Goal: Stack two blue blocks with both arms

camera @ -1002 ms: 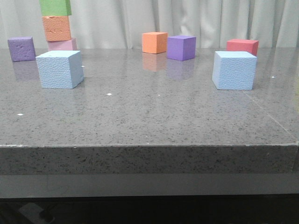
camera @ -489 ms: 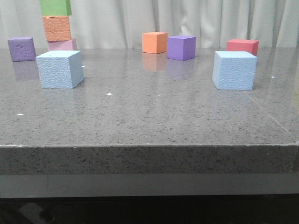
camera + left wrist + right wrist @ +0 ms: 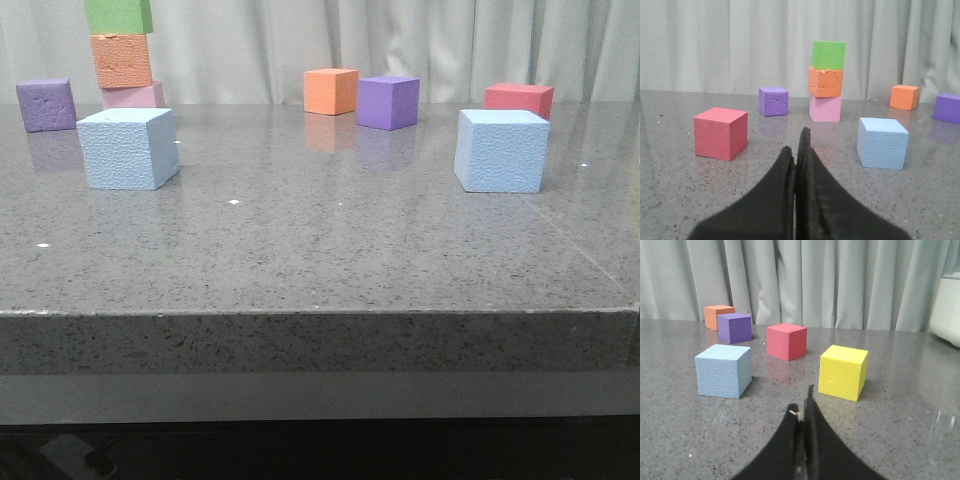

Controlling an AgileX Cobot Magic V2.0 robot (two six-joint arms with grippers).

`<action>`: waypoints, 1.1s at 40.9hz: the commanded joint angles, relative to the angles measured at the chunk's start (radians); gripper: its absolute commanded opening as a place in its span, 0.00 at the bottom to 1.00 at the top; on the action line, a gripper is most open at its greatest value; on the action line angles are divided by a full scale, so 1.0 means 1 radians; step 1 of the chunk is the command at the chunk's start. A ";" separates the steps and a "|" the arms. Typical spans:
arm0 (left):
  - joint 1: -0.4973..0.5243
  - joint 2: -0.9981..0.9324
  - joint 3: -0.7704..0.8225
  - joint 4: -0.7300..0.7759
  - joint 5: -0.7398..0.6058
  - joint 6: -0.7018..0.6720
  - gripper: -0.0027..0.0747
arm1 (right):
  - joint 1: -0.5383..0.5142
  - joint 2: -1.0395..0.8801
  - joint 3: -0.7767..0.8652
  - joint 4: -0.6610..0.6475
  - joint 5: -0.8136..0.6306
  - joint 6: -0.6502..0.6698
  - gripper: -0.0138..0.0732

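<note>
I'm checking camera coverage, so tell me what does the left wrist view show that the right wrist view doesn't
Only the left wrist view shows the pink, orange and green stack, a purple cube with pitted faces and the shut left gripper. Only the right wrist view shows the yellow cube, a white object at the edge and the shut right gripper. Both show a blue block, a red cube, an orange cube and a smooth purple cube.

We find no text, labels, brands, numbers or signs that can be read in any view; the faces of the cubes we see are plain colour, and the desk (image 3: pixel 320 250) carries no markings.
</note>
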 commanded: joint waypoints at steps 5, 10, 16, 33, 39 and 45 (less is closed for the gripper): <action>-0.005 -0.012 -0.235 -0.006 0.070 -0.006 0.01 | -0.004 -0.013 -0.238 0.005 0.119 -0.007 0.02; -0.005 0.021 -0.403 -0.006 0.218 -0.006 0.01 | -0.004 0.034 -0.380 0.005 0.265 -0.007 0.02; -0.005 0.119 -0.604 -0.006 0.417 -0.006 0.01 | -0.004 0.152 -0.558 0.005 0.407 -0.007 0.02; -0.005 0.371 -0.741 -0.006 0.652 -0.006 0.01 | -0.004 0.458 -0.694 0.007 0.598 -0.007 0.02; -0.005 0.404 -0.718 -0.006 0.652 -0.006 0.01 | -0.004 0.498 -0.694 0.007 0.578 -0.007 0.02; -0.005 0.408 -0.703 -0.006 0.654 -0.006 0.01 | -0.004 0.504 -0.694 0.007 0.556 -0.007 0.02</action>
